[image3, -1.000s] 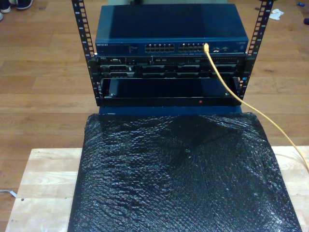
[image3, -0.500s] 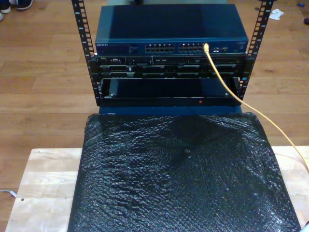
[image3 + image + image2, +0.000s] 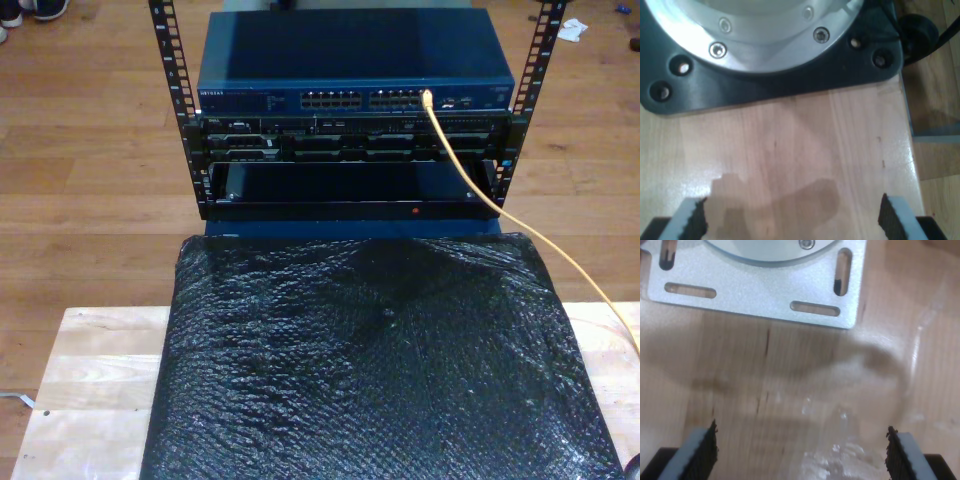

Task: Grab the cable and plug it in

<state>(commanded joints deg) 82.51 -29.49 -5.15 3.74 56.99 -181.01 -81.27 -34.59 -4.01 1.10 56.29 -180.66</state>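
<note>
The long thin yellow-orange cable (image 3: 470, 170) is already plugged into the flat blue box with rows of small holes (image 3: 355, 98). From that box it hangs down toward the light wooden desk (image 3: 90, 380). My first pincer (image 3: 790, 217) is released and empty above the desk. My second pincer (image 3: 800, 452) is released too, probably because the job looks done.

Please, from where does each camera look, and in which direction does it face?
Exterior view: high, looking down across the black sheet at the rack with the cable plugged in.
First wrist view: on my first hand, looking down at a black base; open pads show.
Second wrist view: on my second hand, looking down at a metal plate; open pads show.
All share the wooden table.
</note>
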